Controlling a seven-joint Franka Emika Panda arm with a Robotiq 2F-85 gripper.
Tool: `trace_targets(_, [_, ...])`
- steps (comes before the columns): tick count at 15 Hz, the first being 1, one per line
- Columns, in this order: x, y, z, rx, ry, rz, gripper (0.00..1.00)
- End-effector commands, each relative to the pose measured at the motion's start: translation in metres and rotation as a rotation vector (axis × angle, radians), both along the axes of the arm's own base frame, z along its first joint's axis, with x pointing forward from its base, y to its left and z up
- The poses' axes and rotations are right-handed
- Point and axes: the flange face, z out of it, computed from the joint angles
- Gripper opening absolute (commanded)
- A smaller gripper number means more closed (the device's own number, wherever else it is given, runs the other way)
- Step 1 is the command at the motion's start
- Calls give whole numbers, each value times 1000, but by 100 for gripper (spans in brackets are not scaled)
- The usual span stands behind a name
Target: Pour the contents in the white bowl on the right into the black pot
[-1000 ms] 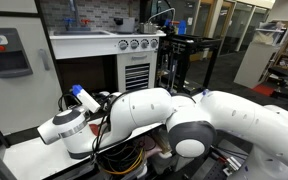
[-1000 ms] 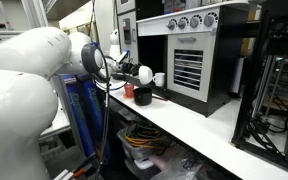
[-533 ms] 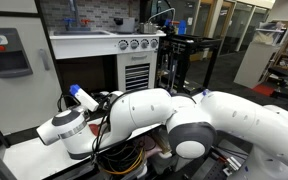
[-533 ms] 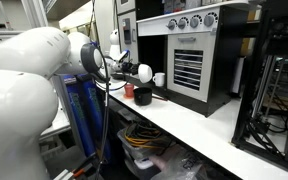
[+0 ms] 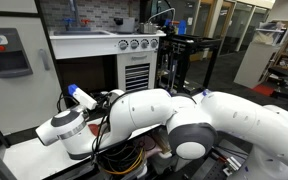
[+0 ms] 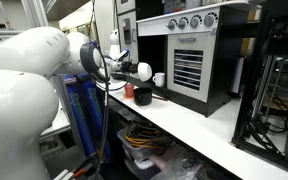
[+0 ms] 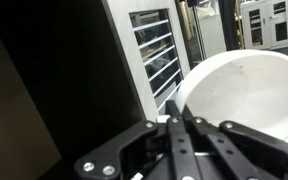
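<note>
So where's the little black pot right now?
In an exterior view the black pot sits on the white counter, just picture-right of the orange cup, with the held white bowl above it.

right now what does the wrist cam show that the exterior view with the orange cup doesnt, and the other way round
Only the wrist view: the inside of the white bowl close up, with the gripper at its rim; whether the jaws clamp it is unclear.

Only that exterior view: the black pot and the orange cup side by side on the white table, the oven knobs and the robot arm.

Both: the white bowl and the oven's slatted vent.
</note>
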Motion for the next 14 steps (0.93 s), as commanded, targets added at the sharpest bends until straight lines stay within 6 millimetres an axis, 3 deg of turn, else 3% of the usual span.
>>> trace_targets(1, [-2, 0, 9, -46, 46, -2, 1])
trace_targets(14, [-3, 3, 15, -101, 154, -8, 1])
